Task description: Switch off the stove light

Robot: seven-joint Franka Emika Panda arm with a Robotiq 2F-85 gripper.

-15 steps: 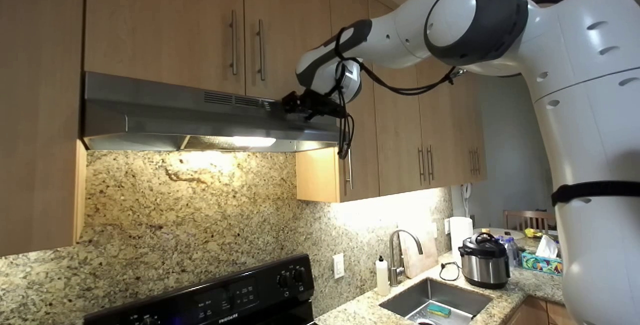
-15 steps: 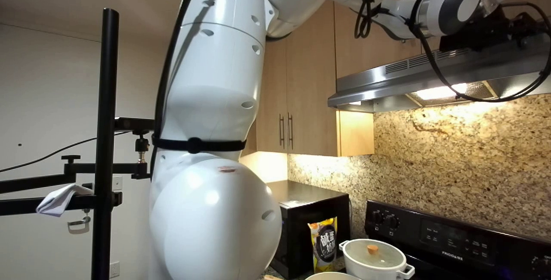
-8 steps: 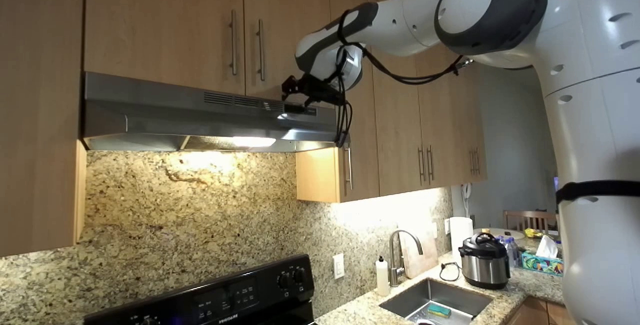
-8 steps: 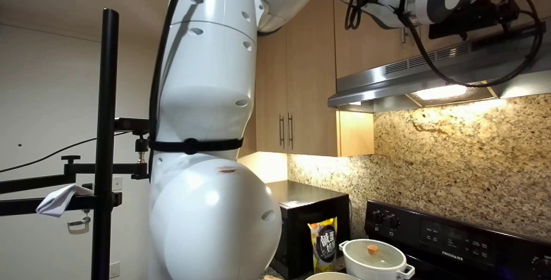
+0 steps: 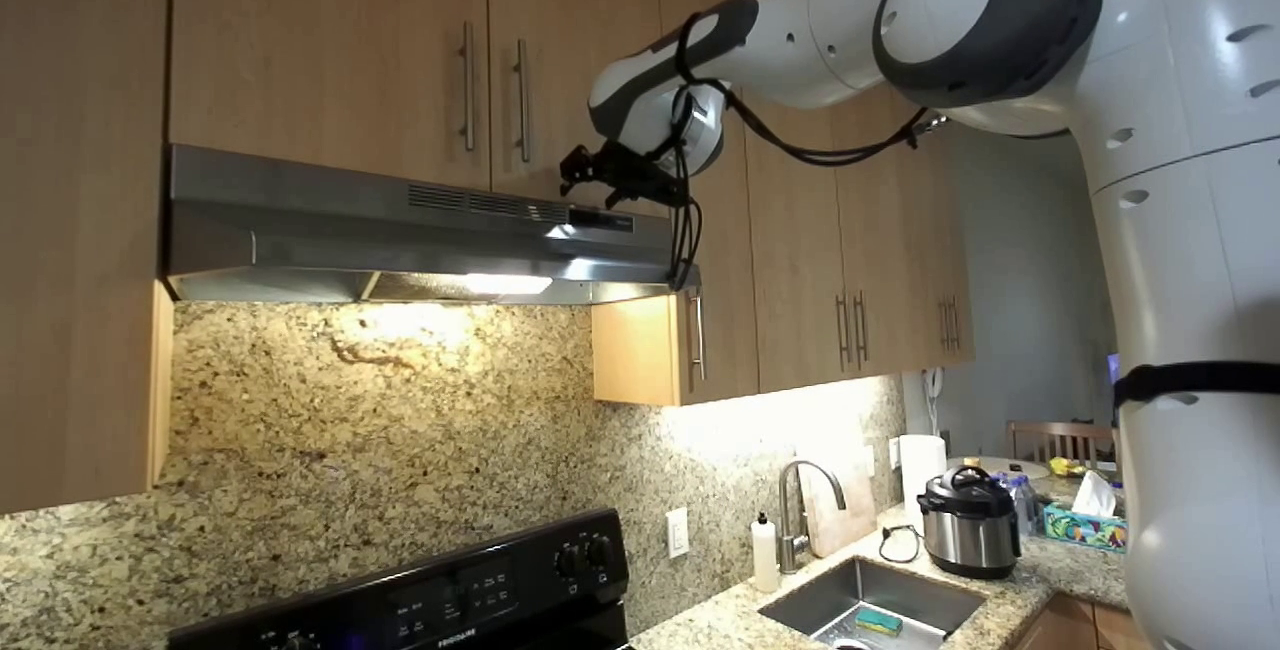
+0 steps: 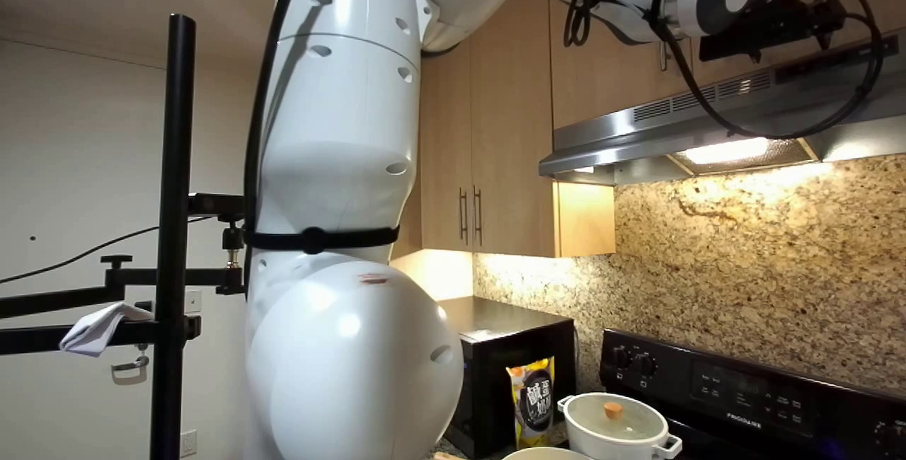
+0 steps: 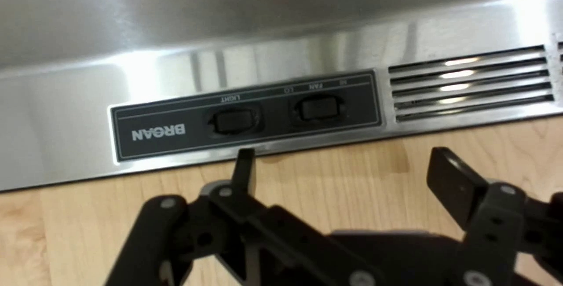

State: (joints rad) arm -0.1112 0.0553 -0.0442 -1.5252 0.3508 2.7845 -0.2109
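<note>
The range hood (image 5: 380, 235) is a steel box under the cabinets. Its light (image 5: 508, 284) glows in both exterior views (image 6: 727, 151). In the wrist view, the hood's black control panel appears upside down. It carries the black LIGHT switch (image 7: 234, 121) and the FAN switch (image 7: 319, 108). My gripper (image 7: 345, 169) is open and empty, its fingers apart with bare cabinet wood seen between them. One fingertip shows just below the LIGHT switch in the wrist view; the other is well to the right. In an exterior view the gripper (image 5: 622, 175) is above the panel (image 5: 600, 220).
Wooden cabinet doors with bar handles (image 5: 522, 100) rise right behind the gripper. A loop of black cable (image 6: 867, 85) hangs from the wrist before the hood. Below are the black stove panel (image 5: 450, 595), a white lidded pot (image 6: 609, 435) and a sink (image 5: 800, 615).
My gripper has risen from the hood front, mostly in the first half second, then slightly more. The control panel, hidden before, now shows in an exterior view. The hood light is lit throughout.
</note>
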